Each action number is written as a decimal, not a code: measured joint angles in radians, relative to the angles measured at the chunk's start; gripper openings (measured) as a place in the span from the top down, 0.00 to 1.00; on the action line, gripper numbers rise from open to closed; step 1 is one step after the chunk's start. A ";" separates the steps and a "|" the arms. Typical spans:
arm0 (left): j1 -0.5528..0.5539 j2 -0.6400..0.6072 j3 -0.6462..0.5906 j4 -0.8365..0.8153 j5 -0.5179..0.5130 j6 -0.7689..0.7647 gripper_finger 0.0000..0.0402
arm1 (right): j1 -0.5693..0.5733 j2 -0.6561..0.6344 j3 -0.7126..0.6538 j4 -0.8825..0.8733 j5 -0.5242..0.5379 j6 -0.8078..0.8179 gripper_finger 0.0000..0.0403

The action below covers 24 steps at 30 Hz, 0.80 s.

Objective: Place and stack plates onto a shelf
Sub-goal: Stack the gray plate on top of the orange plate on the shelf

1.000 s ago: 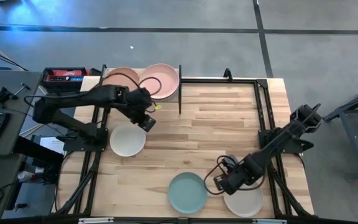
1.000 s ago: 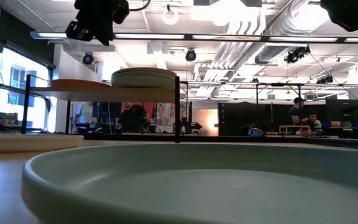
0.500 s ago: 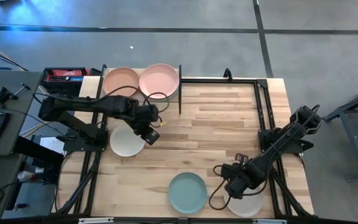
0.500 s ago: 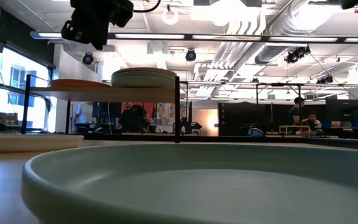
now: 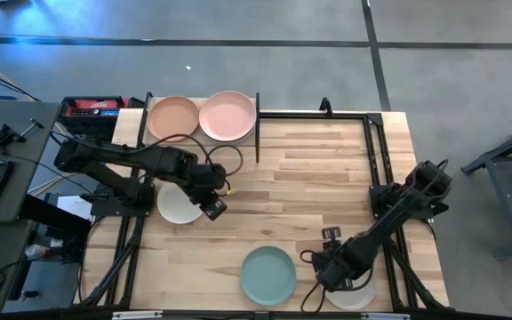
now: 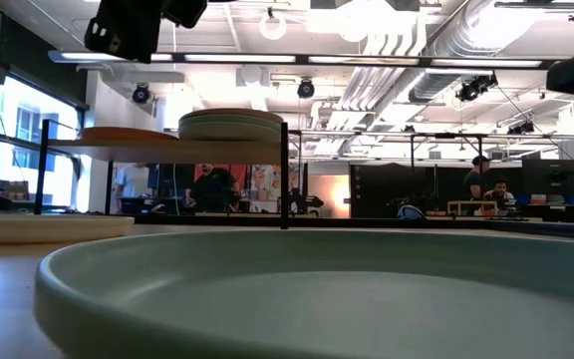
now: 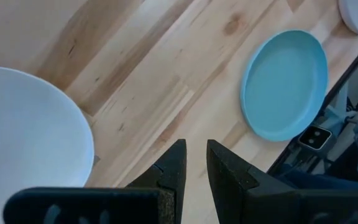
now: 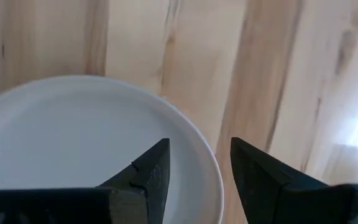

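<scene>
The light-wood plank tabletop (image 5: 309, 187) carries a raised shelf (image 5: 140, 124) at its far left corner, holding a salmon plate (image 5: 173, 117) and a pink plate (image 5: 228, 116) side by side, both round, shallow and matte. A teal plate (image 5: 268, 275) lies near the front edge. The left arm stretches high across the table; the left gripper (image 5: 213, 209) hangs by the rim of a white plate (image 5: 178, 204), fingers (image 7: 174, 163) slightly apart, gripping nothing. The right arm reaches forward and down; the right gripper (image 5: 333, 279) hovers over another white plate (image 8: 73, 137), fingers (image 8: 154, 165) spread, empty.
</scene>
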 joint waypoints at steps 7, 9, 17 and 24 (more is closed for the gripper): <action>-0.015 0.000 0.000 0.032 -0.003 0.000 0.87 | 0.000 0.073 0.000 0.012 -0.007 -0.064 0.64; -0.016 0.000 0.000 0.033 -0.003 0.000 0.87 | -0.001 0.093 0.000 0.010 -0.009 -0.079 0.64; -0.015 -0.001 0.000 0.033 -0.003 0.000 0.87 | -0.002 0.132 0.001 0.011 -0.062 -0.085 0.70; -0.015 -0.001 0.000 0.033 -0.007 0.001 0.87 | -0.018 0.133 0.002 0.009 -0.082 -0.082 0.95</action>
